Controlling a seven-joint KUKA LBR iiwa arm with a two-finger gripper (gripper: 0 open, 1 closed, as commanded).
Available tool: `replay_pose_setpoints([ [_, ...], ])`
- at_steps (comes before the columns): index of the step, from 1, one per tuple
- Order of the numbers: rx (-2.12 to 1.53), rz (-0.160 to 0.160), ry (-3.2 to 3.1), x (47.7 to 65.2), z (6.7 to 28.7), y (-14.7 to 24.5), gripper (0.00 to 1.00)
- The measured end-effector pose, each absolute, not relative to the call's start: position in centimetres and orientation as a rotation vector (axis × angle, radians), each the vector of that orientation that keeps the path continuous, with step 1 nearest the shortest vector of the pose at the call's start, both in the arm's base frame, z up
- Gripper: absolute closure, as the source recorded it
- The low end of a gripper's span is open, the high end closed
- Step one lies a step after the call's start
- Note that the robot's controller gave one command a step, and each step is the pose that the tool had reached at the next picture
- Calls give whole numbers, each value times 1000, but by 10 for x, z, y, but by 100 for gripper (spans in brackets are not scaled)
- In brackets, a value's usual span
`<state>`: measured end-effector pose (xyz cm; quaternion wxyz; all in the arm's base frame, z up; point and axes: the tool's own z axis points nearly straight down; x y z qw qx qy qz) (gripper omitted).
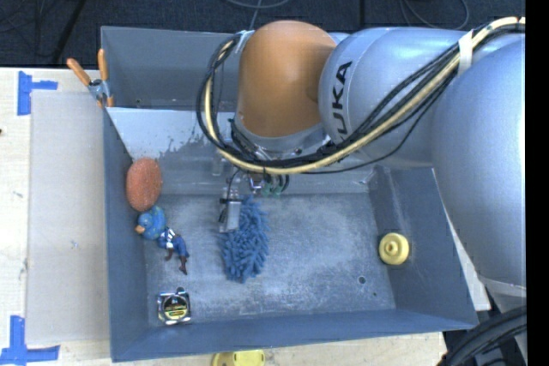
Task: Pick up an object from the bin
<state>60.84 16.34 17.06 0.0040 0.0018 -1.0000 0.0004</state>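
1. The fingers [230, 212] hang below the orange wrist cover, low over the middle of the bin [412, 304]. How far open they are cannot be told.
2. A blue shaggy cloth [244, 243] lies on the bin floor. Its upper end is just beside the fingers, on their right; whether they touch cannot be told.
3. The cloth's long axis runs from the back wall towards the front wall, leaning slightly left at the near end.
4. A blue toy figure [163, 236] lies to the left, apart.

Duster [244, 243] at centre of bin [163, 69], figurine [163, 234] left of it, tape measure [174, 306] front-left, knob [394, 248] far right
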Motion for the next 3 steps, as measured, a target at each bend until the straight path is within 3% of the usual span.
replay_pose_setpoints([
  [1, 2, 0, -3141, 610, 176, 163, 0],
  [2, 17, -2, -3146, 590, 126, 148, 0],
  [3, 247, 0, -3127, 584, 96, 115, 0],
])
